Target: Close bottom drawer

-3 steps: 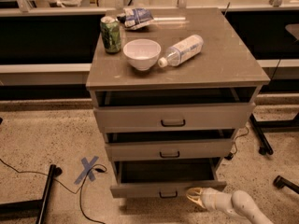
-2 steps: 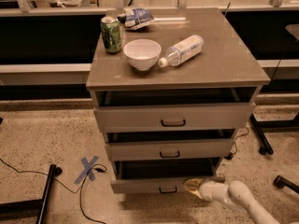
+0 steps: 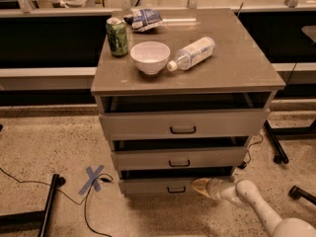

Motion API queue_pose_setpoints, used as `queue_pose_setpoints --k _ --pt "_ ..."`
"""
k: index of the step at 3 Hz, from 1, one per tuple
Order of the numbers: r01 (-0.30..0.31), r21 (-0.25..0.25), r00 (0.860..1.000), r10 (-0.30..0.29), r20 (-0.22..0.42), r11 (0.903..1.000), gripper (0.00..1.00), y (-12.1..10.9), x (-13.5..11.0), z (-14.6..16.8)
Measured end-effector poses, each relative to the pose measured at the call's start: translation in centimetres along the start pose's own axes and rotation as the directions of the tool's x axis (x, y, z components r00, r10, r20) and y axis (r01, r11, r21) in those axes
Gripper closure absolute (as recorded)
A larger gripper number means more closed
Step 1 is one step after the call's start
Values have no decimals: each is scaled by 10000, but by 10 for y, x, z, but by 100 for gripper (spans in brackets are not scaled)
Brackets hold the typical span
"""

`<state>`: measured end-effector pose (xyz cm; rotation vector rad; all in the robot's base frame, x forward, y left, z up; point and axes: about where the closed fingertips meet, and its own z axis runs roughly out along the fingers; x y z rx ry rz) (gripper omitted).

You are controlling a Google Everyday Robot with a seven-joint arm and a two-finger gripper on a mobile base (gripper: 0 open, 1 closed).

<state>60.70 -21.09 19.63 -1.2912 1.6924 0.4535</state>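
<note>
The bottom drawer [image 3: 148, 185] is the lowest of three grey-beige drawers in the cabinet, with a narrow front and a small dark handle [image 3: 176, 189]. Its front stands out only a little from the cabinet, leaving a thin dark gap above it. My gripper [image 3: 196, 186] comes in from the lower right on a white arm and its tip touches the drawer front just right of the handle.
The middle drawer [image 3: 178, 158] and top drawer [image 3: 182, 124] stand slightly open. On the cabinet top [image 3: 237, 68] are a green can [image 3: 116, 36], a white bowl [image 3: 150, 57], a lying plastic bottle [image 3: 192, 53] and a chip bag [image 3: 145, 19]. Blue tape cross [image 3: 93, 178], cables and stand legs lie on the floor.
The gripper has moved up and forward against the bottom drawer front, and the drawer has slid inward, narrowing its opening.
</note>
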Motion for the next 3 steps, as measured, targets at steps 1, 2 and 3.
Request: queue_pose_setpoints --k 1,2,3 --pt "-15 -29 9998 15 191 10000 100 -1 0 9" --pt "15 -153 9993 -9 382 9999 100 19 9 10" --pt "-258 -424 9985 278 476 9988 100 51 17 -5"
